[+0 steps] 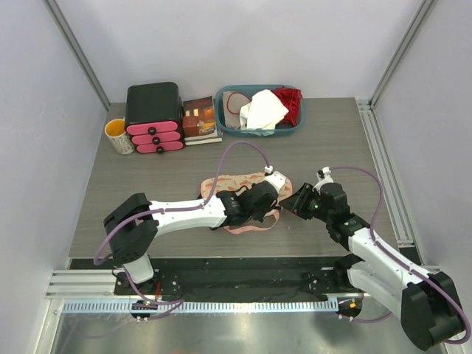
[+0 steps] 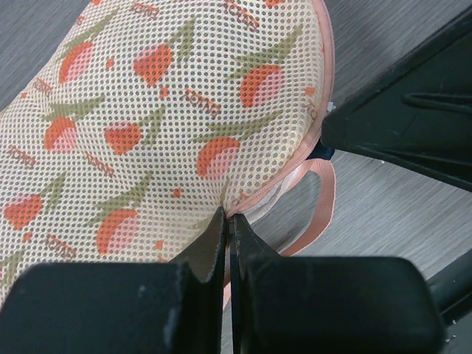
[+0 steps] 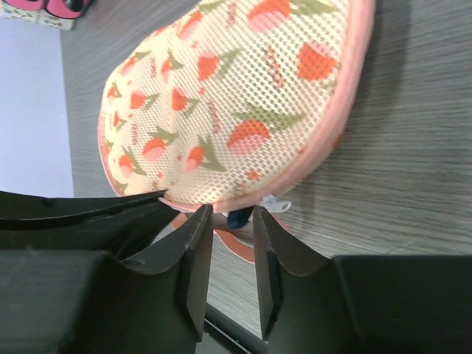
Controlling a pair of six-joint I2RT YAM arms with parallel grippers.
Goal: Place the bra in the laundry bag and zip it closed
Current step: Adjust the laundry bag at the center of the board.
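Two anchors here: our left gripper pinches the laundry bag by its trim, right gripper slightly spread at the rim (zipper pull's hard to spot) — we'd seat it squarely before tugging.

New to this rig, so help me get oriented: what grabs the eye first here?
The floral mesh laundry bag lies mid-table. At its near edge, the left gripper, jaws shut, pinches its pink trim; the right gripper, jaws open, straddles a dark tab.
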